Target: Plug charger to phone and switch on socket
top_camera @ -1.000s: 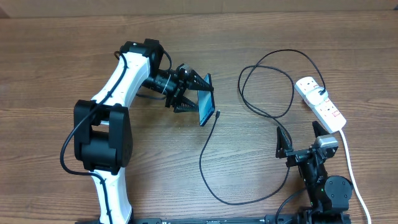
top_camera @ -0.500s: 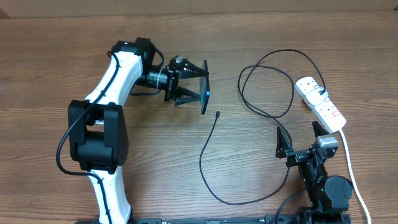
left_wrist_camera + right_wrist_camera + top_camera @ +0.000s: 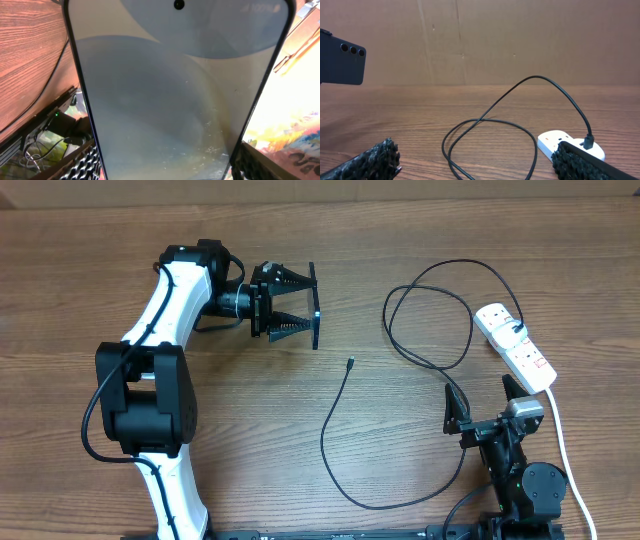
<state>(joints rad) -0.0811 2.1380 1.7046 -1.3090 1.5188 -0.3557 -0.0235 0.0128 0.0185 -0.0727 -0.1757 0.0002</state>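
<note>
My left gripper (image 3: 298, 305) is shut on the phone (image 3: 314, 306) and holds it off the table, edge-on to the overhead camera. In the left wrist view the pale screen (image 3: 175, 90) fills the frame between both fingers (image 3: 85, 165). The right wrist view shows the phone's dark back (image 3: 342, 60) at upper left. The charger (image 3: 335, 465) lies in loops on the table, its connector tip (image 3: 350, 363) free and below-right of the phone. The white socket (image 3: 515, 345) lies at the right with a plug in it. My right gripper (image 3: 483, 408) stands open beside the socket, holding nothing.
A thick white cord (image 3: 562, 435) runs from the socket toward the front edge, past the right arm's base. The charger's loops (image 3: 490, 130) lie to the left of the socket (image 3: 565, 142). A brown cardboard wall (image 3: 485, 40) stands behind the table.
The left arm has carried the phone up and back-left, away from the connector tip, turning it edge-on. The cable and the right arm have stayed put.
</note>
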